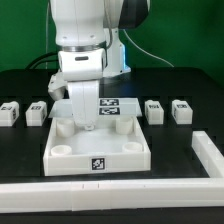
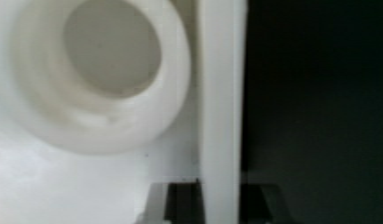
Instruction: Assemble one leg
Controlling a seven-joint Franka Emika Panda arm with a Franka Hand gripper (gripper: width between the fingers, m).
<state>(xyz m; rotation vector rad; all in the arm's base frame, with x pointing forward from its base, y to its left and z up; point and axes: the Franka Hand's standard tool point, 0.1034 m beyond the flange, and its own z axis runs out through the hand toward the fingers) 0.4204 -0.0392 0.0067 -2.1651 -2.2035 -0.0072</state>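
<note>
Four small white legs with tags lie in a row on the black table: two at the exterior view's left [image 1: 10, 112] [image 1: 37, 112] and two at its right [image 1: 155, 110] [image 1: 181, 108]. The large white square panel [image 1: 100, 150] with round corner sockets lies in the middle front. My gripper [image 1: 84, 124] is down on the panel's far rim, near its middle. In the wrist view a round socket [image 2: 103, 60] shows beside the panel's rim [image 2: 220, 100]. My gripper [image 2: 220, 203] has one dark finger on each side of the rim, closed against it. No leg is held.
The marker board [image 1: 118, 105] lies behind the panel, partly hidden by the arm. A white L-shaped rail runs along the front [image 1: 110, 186] and up the exterior view's right [image 1: 205, 150]. Cables hang behind the arm.
</note>
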